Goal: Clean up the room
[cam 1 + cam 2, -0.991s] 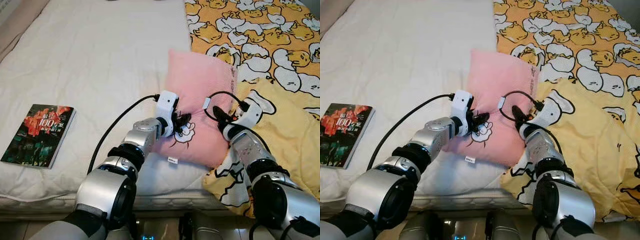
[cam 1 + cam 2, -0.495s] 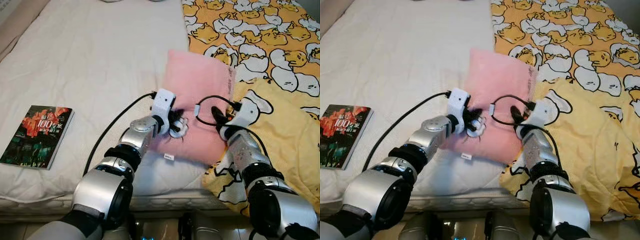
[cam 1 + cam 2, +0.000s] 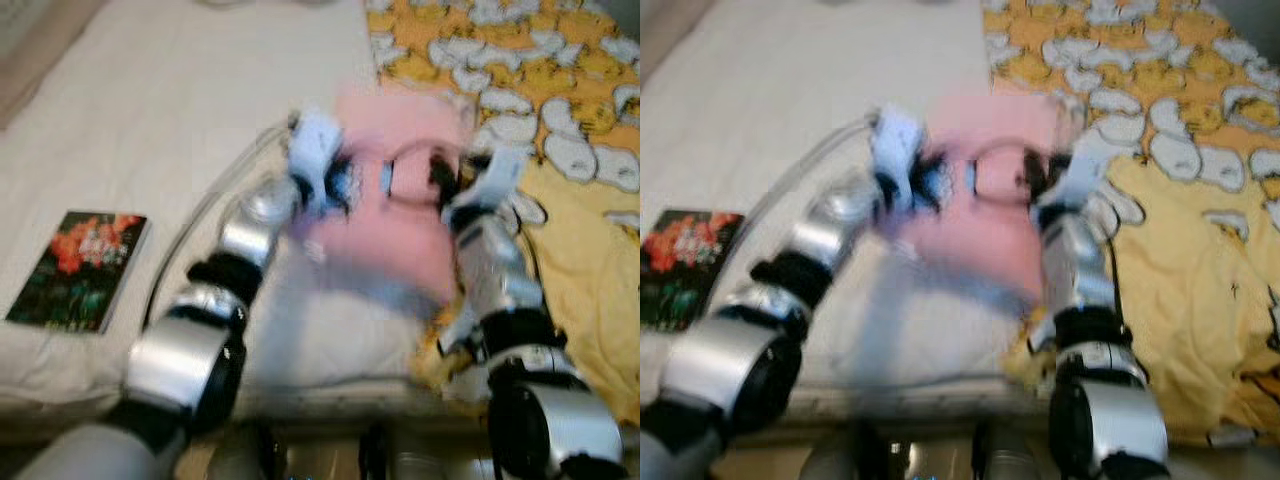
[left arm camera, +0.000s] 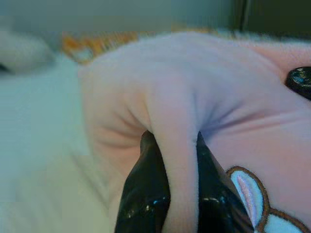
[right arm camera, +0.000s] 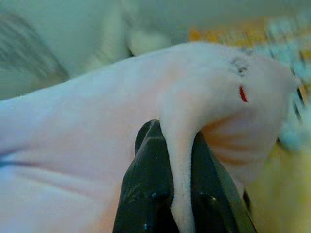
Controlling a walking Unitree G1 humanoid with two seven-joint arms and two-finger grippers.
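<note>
Both pincers hold the pink pillow over the bed.

Nearest are the 2 silver arms, reaching out over the bed edge; the head views are blurry. The left pincer [image 4: 174, 194] has its 2 black fingers [image 4: 146, 194] squeezed tight on a fold of the pink pillow [image 3: 395, 225], near a white and brown cartoon patch [image 4: 262, 208]. The right pincer [image 5: 177, 194] is also squeezed on a fold, at the pillow's other side. The pillow hangs between the 2 pincers, partly over the white bed [image 3: 160, 130] and partly over the yellow blanket [image 3: 590, 270] with cartoon shapes. A book [image 3: 85, 268] with a red and dark cover lies flat on the bed, well apart, on the left. Farther back, the blanket covers the right side of the bed.
</note>
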